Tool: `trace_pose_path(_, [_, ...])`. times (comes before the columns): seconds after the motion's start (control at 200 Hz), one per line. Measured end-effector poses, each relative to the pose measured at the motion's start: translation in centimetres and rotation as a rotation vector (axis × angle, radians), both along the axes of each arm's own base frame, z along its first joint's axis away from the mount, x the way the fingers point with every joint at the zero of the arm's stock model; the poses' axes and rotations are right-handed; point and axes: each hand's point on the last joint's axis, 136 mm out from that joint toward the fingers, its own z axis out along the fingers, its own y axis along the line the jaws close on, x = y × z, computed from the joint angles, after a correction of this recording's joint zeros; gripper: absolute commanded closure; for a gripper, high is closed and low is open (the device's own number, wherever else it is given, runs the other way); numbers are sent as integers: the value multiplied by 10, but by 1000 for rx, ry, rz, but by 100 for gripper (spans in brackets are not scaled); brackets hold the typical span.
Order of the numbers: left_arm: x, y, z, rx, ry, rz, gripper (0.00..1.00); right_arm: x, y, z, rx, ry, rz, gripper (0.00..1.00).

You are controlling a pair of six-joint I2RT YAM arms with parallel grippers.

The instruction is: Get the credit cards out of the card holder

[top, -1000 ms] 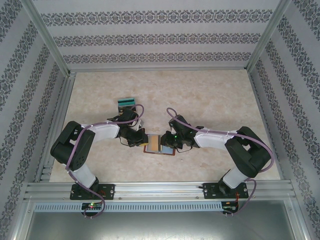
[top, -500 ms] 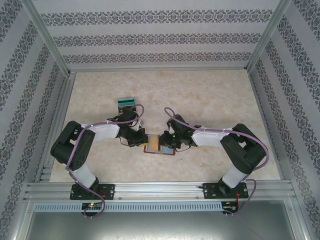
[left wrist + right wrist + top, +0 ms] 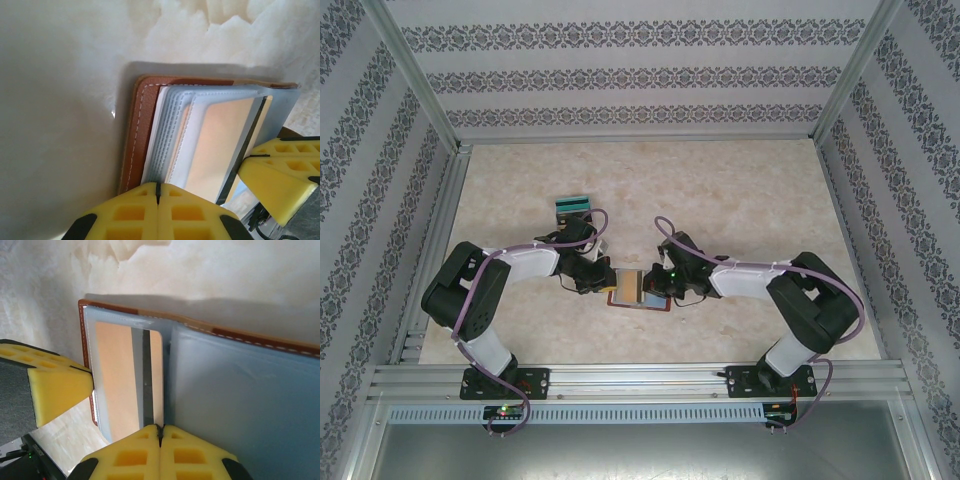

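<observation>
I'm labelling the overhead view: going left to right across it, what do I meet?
From the left: left arm's elbow → credit cards lying on the table → card holder → right arm's elbow.

Stitched brown leather card holder, glossy clear plastic sleeves, matt marbled table.

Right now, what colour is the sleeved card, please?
The card is tan-yellow, dark-striped; right wrist view.

Top view looks down from high behind; both wrist views share the card holder, close up.
</observation>
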Motion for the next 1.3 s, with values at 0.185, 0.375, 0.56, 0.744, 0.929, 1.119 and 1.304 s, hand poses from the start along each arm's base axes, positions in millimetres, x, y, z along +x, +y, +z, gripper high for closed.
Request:
trace_pose_path(0.185, [0, 0, 0, 0, 0, 0, 96, -4, -12, 0, 2, -2, -21, 100])
trace_pose_path(0.375, [0, 0, 0, 1, 1, 0, 96, -8, -23, 3, 13, -7, -48, 100])
trace_pose_path(0.56, [0, 0, 0, 1, 1, 0, 96, -9, -35, 16, 40, -46, -74, 100])
trace_pose_path(0.744, [0, 2, -1, 14, 6, 4, 87, -8, -46, 41, 86, -109, -102, 100])
trace_pose_path(0.929, [1, 3, 6, 11, -6, 15, 57, -7, -50, 67, 130, -171, -107, 100])
trace_pose_path(1.119, [17, 1, 56, -94, -99, 69, 51, -6, -51, 89, 186, -219, -104, 100])
trace_pose_path(1.304, [30, -6, 104, -219, -196, 93, 51, -4, -43, 110, 235, -238, -77, 100])
